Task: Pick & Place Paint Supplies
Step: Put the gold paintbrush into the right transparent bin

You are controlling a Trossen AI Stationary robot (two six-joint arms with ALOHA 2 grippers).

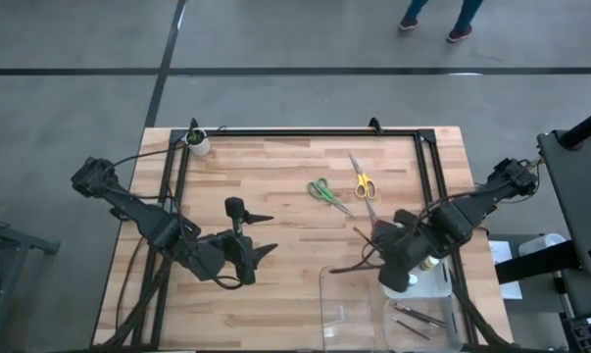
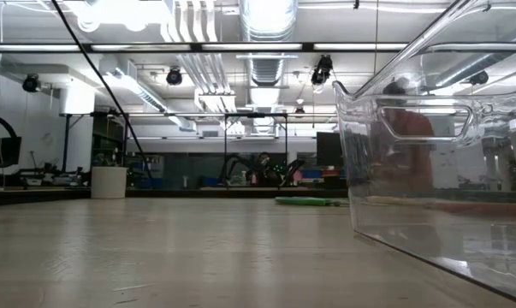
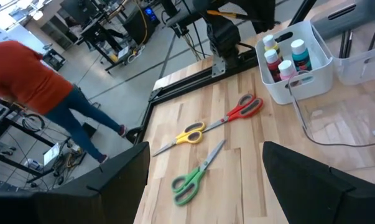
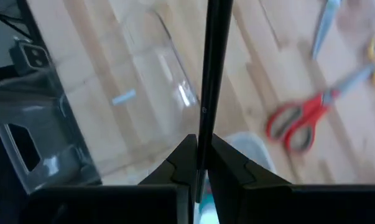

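High view: the table [image 1: 275, 176] carries a clear tray [image 1: 359, 314] at its near right. The left gripper [image 1: 261, 235] hovers, fingers spread, near left. The right gripper [image 4: 199, 163] pinches a thin brush [image 4: 213, 68] over the tray. Green scissors [image 1: 326, 192], yellow scissors [image 1: 363, 180] and red scissors [image 3: 240, 109] lie together right of centre.

Wooden surface [image 1: 275, 186] with a black metal frame [image 1: 305, 132] around its edge. A small white cup [image 1: 198, 143] sits at one far corner. A clear plastic tray [image 1: 359, 309] takes up the near edge, and up close in the low view its see-through wall [image 2: 412, 171] fills the right side. Someone in an orange top [image 3: 25, 74] and jeans stands on the floor beyond the surface.
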